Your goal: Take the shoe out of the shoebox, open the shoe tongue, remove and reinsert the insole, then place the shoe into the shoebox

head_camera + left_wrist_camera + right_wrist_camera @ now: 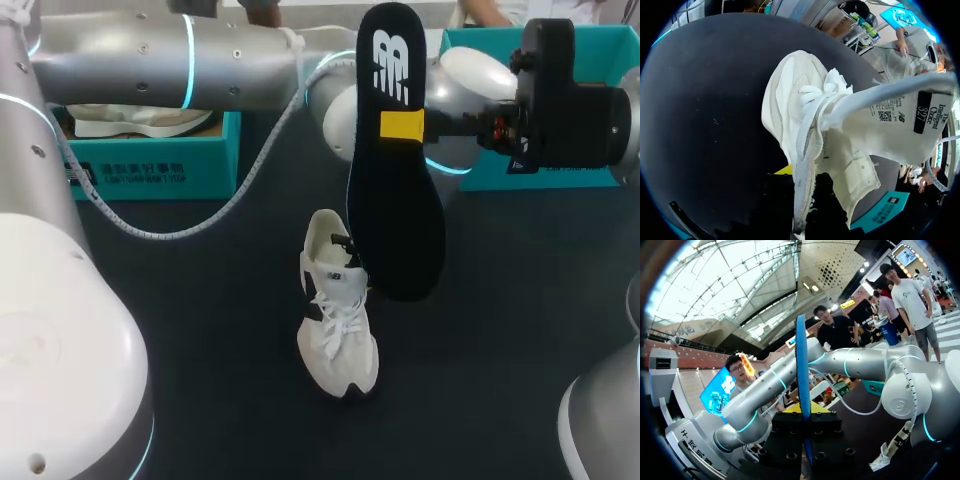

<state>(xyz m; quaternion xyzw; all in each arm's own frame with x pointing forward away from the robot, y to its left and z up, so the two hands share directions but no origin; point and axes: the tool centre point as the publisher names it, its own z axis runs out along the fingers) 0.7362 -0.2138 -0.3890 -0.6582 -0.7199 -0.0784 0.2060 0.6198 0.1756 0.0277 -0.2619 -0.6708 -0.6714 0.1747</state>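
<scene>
A white shoe stands on the dark table, toe toward me. My right gripper is shut on a black insole and holds it upright above and just right of the shoe. In the right wrist view the insole shows edge-on between the fingers of that gripper. My left arm reaches across the back, and its gripper end is hidden behind the insole. In the left wrist view the left gripper is shut on the shoe's tongue, which is pulled out and back from the laces.
A teal shoebox at the back left holds another light shoe. A second teal box stands at the back right, behind my right arm. A white cable hangs from the left arm over the table.
</scene>
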